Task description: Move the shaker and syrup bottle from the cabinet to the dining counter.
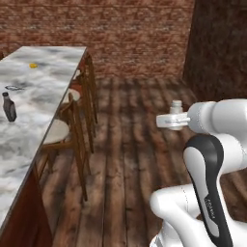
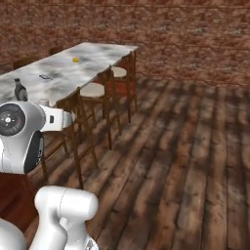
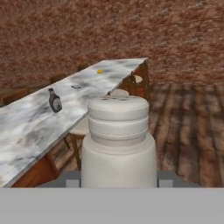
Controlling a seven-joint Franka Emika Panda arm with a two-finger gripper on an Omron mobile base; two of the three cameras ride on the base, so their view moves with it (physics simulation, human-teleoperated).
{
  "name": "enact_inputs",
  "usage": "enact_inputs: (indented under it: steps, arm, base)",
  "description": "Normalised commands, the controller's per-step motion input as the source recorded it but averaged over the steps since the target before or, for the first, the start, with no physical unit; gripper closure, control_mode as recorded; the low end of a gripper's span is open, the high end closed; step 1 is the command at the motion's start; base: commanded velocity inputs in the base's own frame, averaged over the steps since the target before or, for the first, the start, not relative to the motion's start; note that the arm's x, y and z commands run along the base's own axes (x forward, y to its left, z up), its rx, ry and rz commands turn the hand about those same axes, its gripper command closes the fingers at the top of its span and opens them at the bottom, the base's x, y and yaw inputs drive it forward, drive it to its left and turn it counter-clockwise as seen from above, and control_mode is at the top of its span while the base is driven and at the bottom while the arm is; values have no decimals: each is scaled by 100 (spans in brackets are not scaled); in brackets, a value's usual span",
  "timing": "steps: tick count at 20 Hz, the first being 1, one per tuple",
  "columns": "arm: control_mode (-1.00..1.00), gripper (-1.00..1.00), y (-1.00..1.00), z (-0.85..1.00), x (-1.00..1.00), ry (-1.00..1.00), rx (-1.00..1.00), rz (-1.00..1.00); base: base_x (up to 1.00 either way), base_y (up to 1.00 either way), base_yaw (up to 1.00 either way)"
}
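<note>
While the syrup bottle (image 1: 8, 107) stands near the left edge of the dining counter (image 1: 38, 87), the shaker (image 3: 118, 142) is carried.
Gripper (image 1: 174, 120) clamped on the shaker, upright, above the floor right of the stools (image 1: 58, 131).

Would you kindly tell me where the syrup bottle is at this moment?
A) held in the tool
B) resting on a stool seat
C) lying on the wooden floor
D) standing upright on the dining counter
D: the syrup bottle stands upright on the marble dining counter, while the tool is shut on the shaker out over the floor.
</note>
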Motion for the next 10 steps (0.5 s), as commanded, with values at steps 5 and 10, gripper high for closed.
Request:
enact_inputs:
  steps: [5,10]
  arm:
    - [100,100,0,0,0,0,0,0]
    - [100,100,0,0,0,0,0,0]
  base:
    - [67,-26,21]
    - [68,-22,25]
